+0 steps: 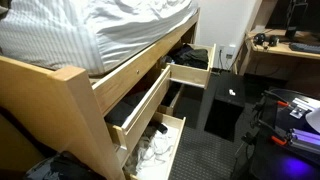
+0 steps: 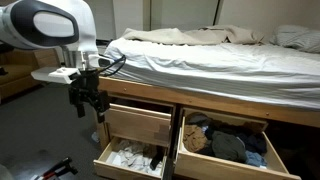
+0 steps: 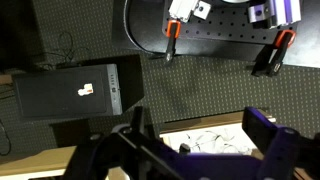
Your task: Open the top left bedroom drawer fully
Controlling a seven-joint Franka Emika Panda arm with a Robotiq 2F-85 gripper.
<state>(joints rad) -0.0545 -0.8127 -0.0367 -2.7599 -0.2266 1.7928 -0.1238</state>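
- Claw (image 2: 89, 105), black and two-fingered, is hanging spread wide, gripping nothing.
- Pale wooden top left drawer (image 2: 140, 124), just beside it, is standing partly out; further pulling is likely remaining.

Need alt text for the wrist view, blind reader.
The gripper, jaws apart, hangs above an open wooden drawer holding white fabric. Beyond it are a black box on dark carpet and orange-handled clamps fixed to a black table.
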